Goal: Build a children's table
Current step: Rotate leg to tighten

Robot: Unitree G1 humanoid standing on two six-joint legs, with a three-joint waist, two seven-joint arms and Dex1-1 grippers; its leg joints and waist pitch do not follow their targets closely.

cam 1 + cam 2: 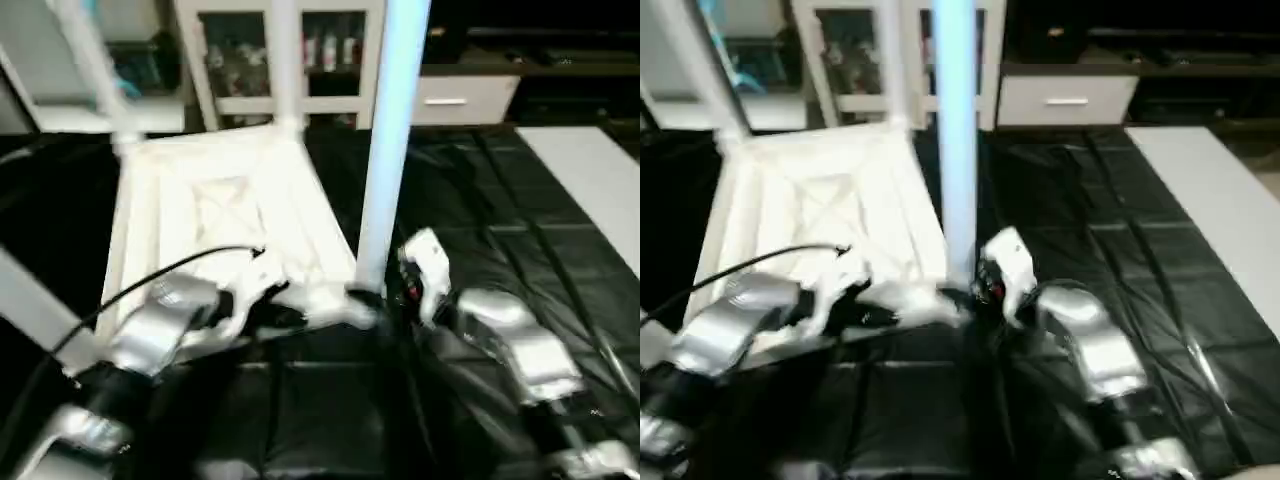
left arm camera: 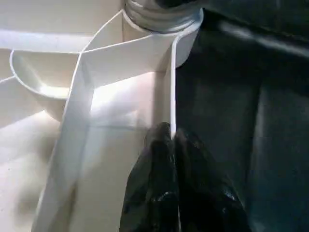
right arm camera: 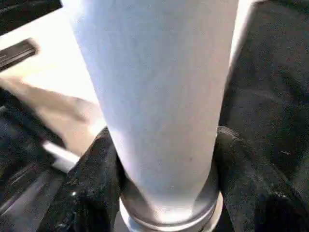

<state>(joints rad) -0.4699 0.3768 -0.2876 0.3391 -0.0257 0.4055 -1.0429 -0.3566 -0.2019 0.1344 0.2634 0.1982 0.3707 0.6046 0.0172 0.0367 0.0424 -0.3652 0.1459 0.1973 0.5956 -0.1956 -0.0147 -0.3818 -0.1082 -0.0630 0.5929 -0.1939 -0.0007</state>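
Tabletop (image 1: 225, 215) lies underside up on the black worktop (image 1: 520, 210), four legs standing in its sockets. Head views show the right tool (image 1: 392, 290) at the near-corner leg (image 1: 385, 170); its wrist view shows black fingers (image 3: 91, 188) clenched around that leg's base. Left wrist view shows the left tool (image 2: 171, 145) pinching the tabletop's edge rib (image 2: 171, 92).

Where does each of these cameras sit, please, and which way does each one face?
Head views: forward and down over both silver forearms onto the upturned tabletop.
Left wrist: along the left gripper, fingers shut on the tabletop's rim.
Right wrist: along the right gripper, fingers around the upright leg.
Shared: all show that leg at its corner socket.
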